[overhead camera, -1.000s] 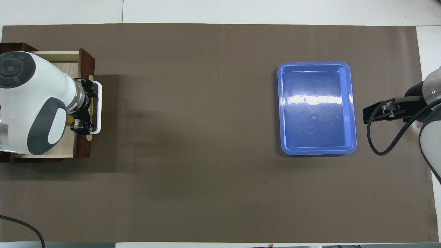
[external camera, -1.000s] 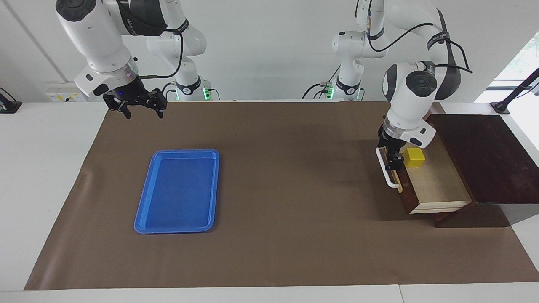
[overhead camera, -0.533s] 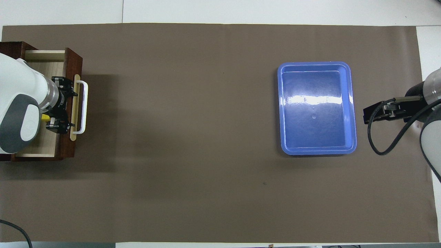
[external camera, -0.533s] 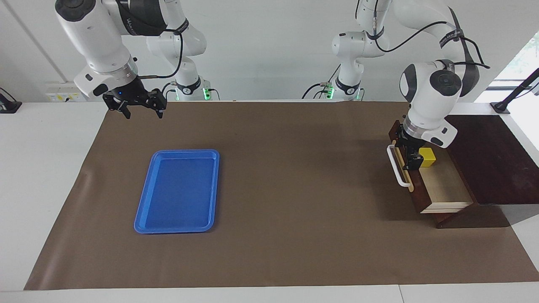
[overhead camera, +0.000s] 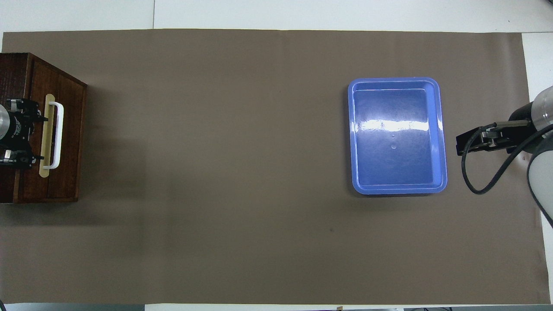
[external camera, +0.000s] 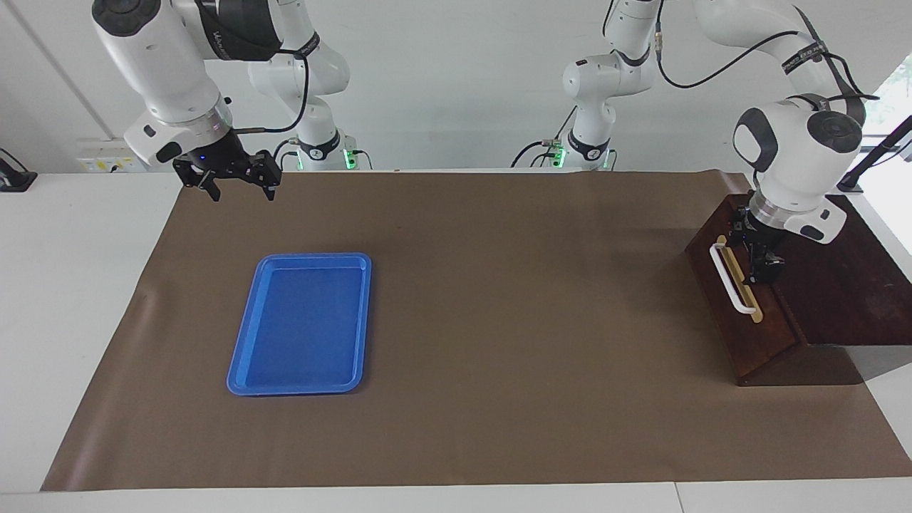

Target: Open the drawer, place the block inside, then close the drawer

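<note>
Brown table covering point(external camera: 499, 320) is carrying the dark box point(external camera: 841, 285) whose drawer point(external camera: 741, 306) is now sitting shut, the block hidden inside, while the left gripper point(external camera: 761, 258), fingers spread, is still moving by the handle point(external camera: 732, 279) and the right gripper point(external camera: 235, 187) is waiting spread above the mat near the blue tray point(external camera: 303, 324), so the task is looking finished.

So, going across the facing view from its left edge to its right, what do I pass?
right gripper, up in the air by the mat's edge → blue tray → white handle on the drawer front → left gripper, open, at the top of that front.
</note>
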